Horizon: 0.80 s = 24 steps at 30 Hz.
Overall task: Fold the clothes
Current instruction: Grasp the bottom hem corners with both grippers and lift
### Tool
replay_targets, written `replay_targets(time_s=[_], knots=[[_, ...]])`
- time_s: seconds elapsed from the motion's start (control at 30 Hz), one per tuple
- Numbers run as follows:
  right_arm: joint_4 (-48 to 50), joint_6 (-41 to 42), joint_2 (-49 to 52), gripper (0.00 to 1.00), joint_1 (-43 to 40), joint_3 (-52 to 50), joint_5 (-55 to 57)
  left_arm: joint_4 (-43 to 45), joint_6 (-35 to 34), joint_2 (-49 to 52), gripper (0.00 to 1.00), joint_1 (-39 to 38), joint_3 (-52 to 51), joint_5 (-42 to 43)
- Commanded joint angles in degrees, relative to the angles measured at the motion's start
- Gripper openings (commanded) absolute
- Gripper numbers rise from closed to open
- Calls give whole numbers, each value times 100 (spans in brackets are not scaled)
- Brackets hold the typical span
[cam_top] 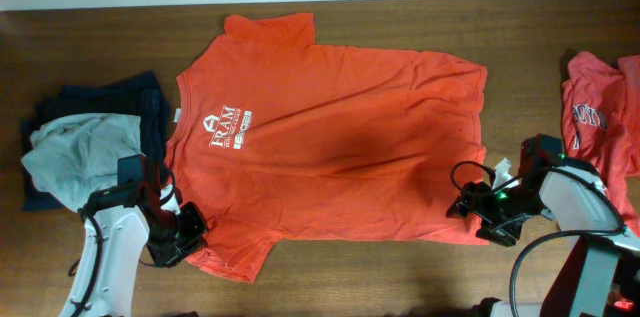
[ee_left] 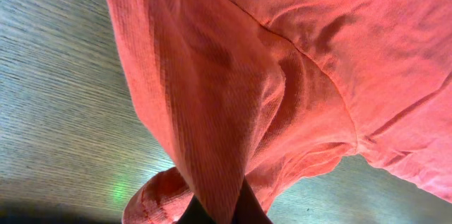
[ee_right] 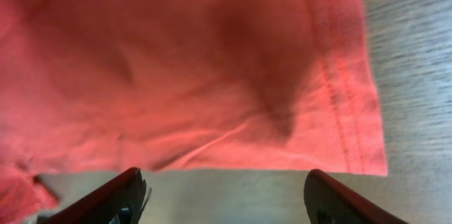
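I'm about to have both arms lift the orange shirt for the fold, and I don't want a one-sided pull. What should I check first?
1. The left gripper shut on the T-shirt: ok, fabric pinched between its fingers.
2. The right gripper holding the hem: not ok, jaws open, hem lies ahead of them.
3. T-shirt spread out, print up: ok.
4. The other red shirt apart from it: ok.
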Motion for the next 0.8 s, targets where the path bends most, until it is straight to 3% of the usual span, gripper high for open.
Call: replay_targets(time_s=[0.0, 0.17, 0.23, 0.33, 0.47, 0.77], knots=[[284, 393, 9, 77, 31, -363, 269, -7, 116, -90, 1, 28, 107, 66], [859, 879, 9, 73, 31, -866, 264, -4, 221, -90, 1, 28, 107, 66], [944, 907, 9, 60, 31, -957, 267, -4, 221, -90, 1, 28, 107, 66], [990, 925, 7, 29, 31, -981, 249, 20, 221, -90, 1, 28, 107, 66], [946, 918, 0, 6, 31, -911, 221, 17, 232, -90, 1, 31, 107, 66], [-105, 723, -385, 4, 31, -225, 227, -214, 400, -232, 1, 28, 184, 173]])
